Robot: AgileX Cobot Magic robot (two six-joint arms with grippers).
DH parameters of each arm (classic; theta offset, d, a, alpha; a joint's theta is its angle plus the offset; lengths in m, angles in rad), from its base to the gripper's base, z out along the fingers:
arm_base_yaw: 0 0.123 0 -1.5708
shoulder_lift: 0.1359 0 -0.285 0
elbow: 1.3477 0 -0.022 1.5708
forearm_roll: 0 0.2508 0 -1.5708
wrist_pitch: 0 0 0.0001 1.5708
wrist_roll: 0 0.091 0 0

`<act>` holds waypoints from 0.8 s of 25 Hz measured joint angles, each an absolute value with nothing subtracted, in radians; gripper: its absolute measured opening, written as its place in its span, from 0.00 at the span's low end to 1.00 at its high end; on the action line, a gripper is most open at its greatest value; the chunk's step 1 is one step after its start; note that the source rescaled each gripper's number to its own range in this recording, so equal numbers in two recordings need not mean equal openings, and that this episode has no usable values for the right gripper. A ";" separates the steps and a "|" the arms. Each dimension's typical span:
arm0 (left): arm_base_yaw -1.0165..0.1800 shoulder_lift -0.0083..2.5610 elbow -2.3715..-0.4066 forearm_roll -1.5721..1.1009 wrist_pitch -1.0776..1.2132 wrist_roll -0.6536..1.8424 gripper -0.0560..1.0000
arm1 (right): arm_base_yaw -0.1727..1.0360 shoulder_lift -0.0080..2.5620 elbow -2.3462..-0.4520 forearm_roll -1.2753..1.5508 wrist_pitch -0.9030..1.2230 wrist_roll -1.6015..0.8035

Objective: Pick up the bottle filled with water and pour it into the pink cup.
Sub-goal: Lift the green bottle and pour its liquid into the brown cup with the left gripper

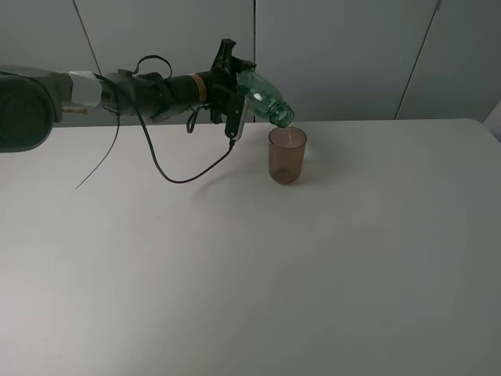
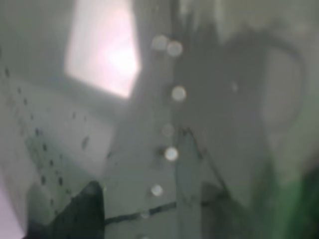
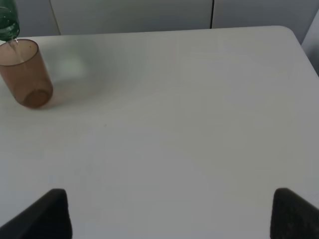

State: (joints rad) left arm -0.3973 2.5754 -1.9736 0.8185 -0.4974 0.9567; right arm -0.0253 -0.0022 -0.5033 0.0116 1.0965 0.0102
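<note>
Black left gripper (image 1: 237, 86) clamped tight on bottle (image 1: 264, 95), grip on the wide body end, jaws pressed onto the plastic. Bottle green, clear, uncapped, held in the air and tipped well past level, neck pointing down and toward the right of the high view. Mouth just above the rim of cup (image 1: 287, 154), very close; contact not resolvable. Cup brownish-pink, translucent, upright on table (image 1: 250, 282), toward the far edge, below and right of the gripper. Same pair in the right wrist view: bottle (image 3: 7, 22) mouth over cup (image 3: 25, 74) rim, with a faint pale streak between mouth and rim, too thin to call as water. Fill level in cup not readable. Left arm (image 1: 141, 92) stretched in from the left edge of the high view, roughly level above the table, pale tape wrapped round it near the base end. Black cable (image 1: 168, 174) hanging off the wrist, drooping in a loop toward the tabletop left of the cup. Left wrist view all blur: lens right up against something, a line of pale spots, a green tint at one corner, otherwise unusable. Right gripper (image 3: 172, 214) spread wide, dark fingertips (image 3: 50, 214) at opposite edges of its own view, only white tabletop between them, well apart from the cup. Grey panelled wall (image 1: 352, 55) behind the table.
</note>
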 joint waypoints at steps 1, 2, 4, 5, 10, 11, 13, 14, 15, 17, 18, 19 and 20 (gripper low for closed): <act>-0.397 2.575 -1.974 0.819 -0.499 0.957 0.07 | -0.025 -0.002 -0.503 0.012 1.096 0.010; -0.397 2.575 -1.974 0.819 -0.502 0.959 0.07 | -0.025 -0.002 -0.503 0.012 1.096 0.010; -0.397 2.575 -1.974 0.819 -0.502 0.959 0.07 | -0.025 -0.002 -0.503 0.012 1.096 0.010; -0.397 2.575 -1.975 0.819 -0.504 0.960 0.07 | -0.025 -0.002 -0.503 0.012 1.096 0.010; -0.397 2.575 -1.975 0.819 -0.514 0.983 0.07 | -0.025 -0.002 -0.503 0.010 1.096 0.010; -0.397 2.575 -1.975 0.819 -0.519 0.988 0.07 | -0.025 -0.002 -0.503 0.010 1.096 0.010; -0.397 2.575 -1.975 0.819 -0.521 0.999 0.07 | -0.025 -0.002 -0.503 0.010 1.096 0.010; -0.397 2.575 -1.975 0.819 -0.523 1.002 0.07 | -0.025 -0.002 -0.503 0.010 1.096 0.010; -0.397 2.575 -1.975 0.819 -0.525 1.004 0.07 | -0.025 -0.002 -0.503 0.010 1.096 0.010; -0.397 2.573 -1.975 0.819 -0.527 1.007 0.07 | -0.025 -0.002 -0.503 0.010 1.096 0.010; -0.397 2.573 -1.975 0.819 -0.529 1.013 0.07 | -0.025 -0.002 -0.503 0.010 1.096 0.010; -0.397 2.572 -1.975 0.819 -0.531 1.019 0.07 | -0.025 -0.002 -0.503 0.010 1.096 0.010; -0.397 2.572 -1.975 0.819 -0.533 1.023 0.07 | -0.025 -0.002 -0.503 0.010 1.096 0.010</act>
